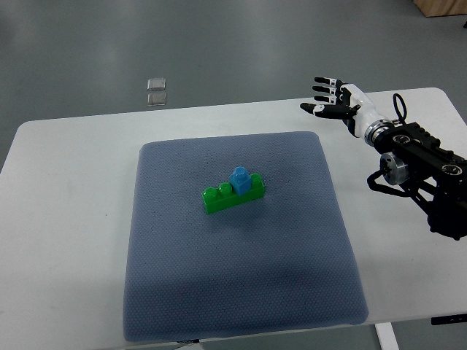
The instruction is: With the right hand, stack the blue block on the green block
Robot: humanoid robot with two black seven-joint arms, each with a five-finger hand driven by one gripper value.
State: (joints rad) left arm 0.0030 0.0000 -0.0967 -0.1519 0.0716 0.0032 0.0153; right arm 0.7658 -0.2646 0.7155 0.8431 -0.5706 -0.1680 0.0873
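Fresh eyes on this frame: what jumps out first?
The blue block sitting on the green block at the middle of the blue-grey mat draws the eye, bright against the dull cloth. Next comes the right hand at the upper right, fingers spread and holding nothing, well away from the blocks over the white table.

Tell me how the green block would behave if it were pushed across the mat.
The green block looks like rigid plastic, so probably stiff and light. Long and low, it should slide rather than tip. The textured mat may drag it, and the blue block on top would likely ride along.
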